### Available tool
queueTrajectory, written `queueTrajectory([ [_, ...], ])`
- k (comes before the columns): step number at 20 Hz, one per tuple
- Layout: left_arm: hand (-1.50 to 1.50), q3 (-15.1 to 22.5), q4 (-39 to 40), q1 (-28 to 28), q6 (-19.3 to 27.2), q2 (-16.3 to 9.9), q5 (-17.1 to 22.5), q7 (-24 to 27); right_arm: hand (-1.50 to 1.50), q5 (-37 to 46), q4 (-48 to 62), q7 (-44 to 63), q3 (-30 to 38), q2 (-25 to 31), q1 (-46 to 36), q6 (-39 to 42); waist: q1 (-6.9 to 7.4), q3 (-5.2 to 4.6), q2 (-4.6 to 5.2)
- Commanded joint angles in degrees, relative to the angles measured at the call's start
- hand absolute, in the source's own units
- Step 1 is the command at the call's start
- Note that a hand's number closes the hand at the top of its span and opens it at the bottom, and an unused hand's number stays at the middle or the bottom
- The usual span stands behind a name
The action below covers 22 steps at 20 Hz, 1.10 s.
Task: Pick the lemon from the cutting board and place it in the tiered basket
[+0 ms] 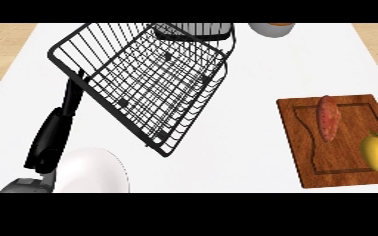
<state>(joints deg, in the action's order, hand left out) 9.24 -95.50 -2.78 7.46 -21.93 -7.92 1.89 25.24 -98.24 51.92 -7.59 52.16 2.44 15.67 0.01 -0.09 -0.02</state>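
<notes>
The yellow lemon (371, 151) lies on the wooden cutting board (306, 145) at the right, half cut off by the view's right edge. The black wire tiered basket (148, 82) fills the upper left and middle, with its lower tray tilted toward me and a smaller upper tier (193, 30) behind it. My left hand (49, 139) shows at the lower left, seen edge-on with straight fingers pointing up beside the basket's left corner, holding the basket. It is far from the lemon. My right hand is not in view.
A reddish sweet potato (327, 118) lies lengthwise on the board, just left of the lemon. A grey bowl (272, 29) stands at the counter's far edge. White counter lies between basket and board. My pale left forearm (92, 172) bulges in at the bottom left.
</notes>
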Motion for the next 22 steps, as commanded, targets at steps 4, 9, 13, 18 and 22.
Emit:
queueTrajectory([
  [4, 0.0, 0.08, 2.49, -3.5, -1.95, 3.0, -2.15, 0.43, -1.5, 4.32, 9.61, -6.23, 2.08, -5.62, -1.89, -0.22, -0.03, 0.11, 0.09],
  [9, 0.0, -0.85, -2.04, -1.0, -3.26, 3.86, -3.38, -0.77, -1.5, 7.11, 11.09, -8.82, 5.49, -7.17, -2.88, 1.37, 0.08, 0.1, 0.01],
  [13, 0.0, -3.72, -1.78, -2.28, -6.78, 2.68, -2.02, -1.24, -1.5, 11.55, 15.61, -12.81, 5.69, -10.63, -1.57, -2.41, 0.07, 0.11, 0.02],
  [18, 0.0, -5.46, 3.01, -4.61, -6.61, 5.24, -3.25, 1.24, -1.5, 13.21, 16.6, -15.1, 8.48, -11.61, -2.39, -0.54, -0.14, 0.09, 0.02],
  [22, 0.0, -3.97, -1.09, -2.13, -7.12, 6.33, -4.47, -0.96, -1.5, 16.18, 24.35, -17.76, 6.94, -13.9, -6.77, -0.69, 0.16, 0.11, 0.05],
])
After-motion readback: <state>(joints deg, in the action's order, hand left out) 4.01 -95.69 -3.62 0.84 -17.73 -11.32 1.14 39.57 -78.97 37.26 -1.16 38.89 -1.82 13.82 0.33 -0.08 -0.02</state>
